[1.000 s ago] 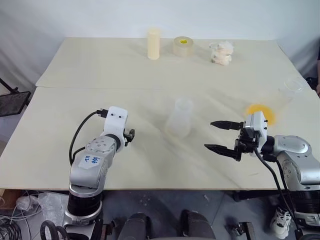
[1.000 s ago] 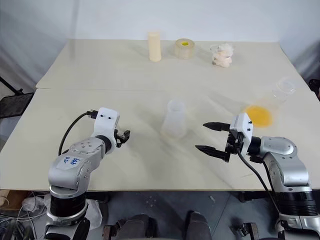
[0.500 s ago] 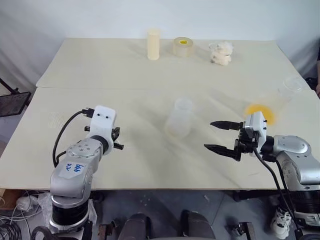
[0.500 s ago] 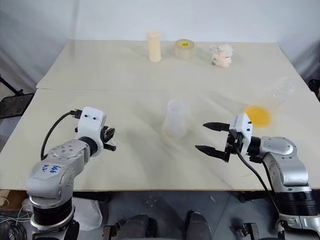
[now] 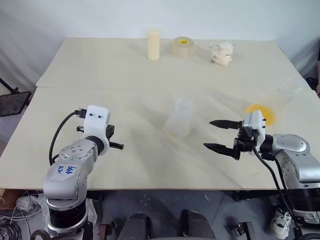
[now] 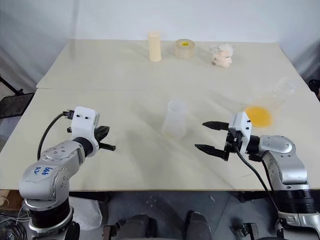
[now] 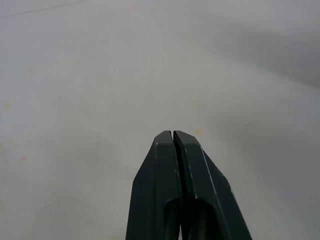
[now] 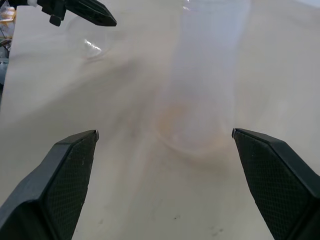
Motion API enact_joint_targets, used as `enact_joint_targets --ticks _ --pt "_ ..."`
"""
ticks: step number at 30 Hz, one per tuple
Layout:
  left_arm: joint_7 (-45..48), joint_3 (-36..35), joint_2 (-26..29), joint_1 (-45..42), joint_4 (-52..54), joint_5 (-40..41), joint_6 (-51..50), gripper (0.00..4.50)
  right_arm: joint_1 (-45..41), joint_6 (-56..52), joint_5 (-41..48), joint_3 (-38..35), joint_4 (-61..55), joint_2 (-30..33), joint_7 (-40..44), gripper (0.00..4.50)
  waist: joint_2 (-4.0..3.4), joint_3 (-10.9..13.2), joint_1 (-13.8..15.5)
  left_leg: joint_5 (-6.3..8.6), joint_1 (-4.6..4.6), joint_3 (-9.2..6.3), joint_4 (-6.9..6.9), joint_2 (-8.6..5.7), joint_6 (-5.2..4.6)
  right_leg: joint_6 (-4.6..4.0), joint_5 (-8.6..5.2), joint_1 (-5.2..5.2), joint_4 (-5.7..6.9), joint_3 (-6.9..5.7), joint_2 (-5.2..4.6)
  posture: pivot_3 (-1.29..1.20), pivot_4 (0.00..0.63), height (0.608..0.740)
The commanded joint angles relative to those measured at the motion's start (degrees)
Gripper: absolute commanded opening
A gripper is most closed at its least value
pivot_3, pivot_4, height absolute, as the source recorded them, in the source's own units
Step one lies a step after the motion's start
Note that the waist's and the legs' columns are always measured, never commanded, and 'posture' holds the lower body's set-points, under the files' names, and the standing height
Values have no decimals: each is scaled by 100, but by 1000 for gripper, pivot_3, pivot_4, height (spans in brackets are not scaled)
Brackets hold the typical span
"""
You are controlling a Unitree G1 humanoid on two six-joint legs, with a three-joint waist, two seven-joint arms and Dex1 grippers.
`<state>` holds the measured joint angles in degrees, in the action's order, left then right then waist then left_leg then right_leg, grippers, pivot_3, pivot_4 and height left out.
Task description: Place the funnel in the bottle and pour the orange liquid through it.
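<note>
Between clenched left end effector (image 7: pixel 172 136) and released right end effector (image 5: pixel 216 135): bottle (image 5: pixel 180 118).

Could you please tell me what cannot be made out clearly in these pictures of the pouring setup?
- The funnel: in the right wrist view just a faint clear outline on the table near the shut left claw; its spout cannot be made out.
- The bottle: its frosted wall hides whether anything is inside.
- The orange liquid: in the head views the open right claw unit covers its near edge.
</note>
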<state>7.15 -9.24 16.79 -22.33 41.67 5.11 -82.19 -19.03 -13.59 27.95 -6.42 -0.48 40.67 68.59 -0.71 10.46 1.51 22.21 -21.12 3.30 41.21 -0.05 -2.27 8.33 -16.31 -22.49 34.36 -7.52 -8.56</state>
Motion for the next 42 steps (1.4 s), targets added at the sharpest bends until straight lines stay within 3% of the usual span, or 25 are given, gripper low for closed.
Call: enact_joint_targets --ticks 1,9,10,16,24,28,34,42 --pt "93 -223 -61 -98 70 116 500 28 -57 100 27 -8 -67 -18 41 4500 0 0 0 0 1 0 0 0 0 0 0 0 0 0 0 0 150 740" --pt "326 -344 -6 -140 -126 367 831 28 -49 105 22 1 -85 -46 18 4500 0 0 -1 0 0 0 0 0 0 0 0 0 0 -1 0 0 150 740" --pt "333 -309 30 -169 -183 374 808 203 -45 110 19 6 -87 -51 20 4500 0 0 0 0 1 0 0 0 0 0 0 0 0 -1 0 0 150 740" --pt "327 -125 175 -233 -348 383 920 1787 21 112 32 -8 -154 -56 -4 4500 0 0 -4 0 1 1 -1 -1 0 0 0 0 0 -1 0 0 150 740" --pt "389 -23 275 -209 -501 432 1016 4420 98 112 41 -34 -211 -46 -26 4500 0 0 1 0 0 1 -1 0 0 0 0 -1 -1 -1 0 0 150 740" --pt "393 112 486 -223 -418 394 849 4468 115 107 47 -49 -225 -32 -29 4500 0 0 -5 0 1 1 -2 -1 0 0 0 -1 -1 -1 0 0 150 740" --pt "605 486 1260 -1 155 435 660 4468 93 105 39 -61 -151 12 15 4500 0 0 -11 0 1 1 -3 1 0 0 0 -2 -2 1 2 0 150 740" --pt "1259 -708 971 1037 1591 1105 39 4468 -36 50 13 54 -17 14 141 4500 0 0 -18 0 -1 -1 -3 5 0 0 0 1 -11 1 2 0 150 740"
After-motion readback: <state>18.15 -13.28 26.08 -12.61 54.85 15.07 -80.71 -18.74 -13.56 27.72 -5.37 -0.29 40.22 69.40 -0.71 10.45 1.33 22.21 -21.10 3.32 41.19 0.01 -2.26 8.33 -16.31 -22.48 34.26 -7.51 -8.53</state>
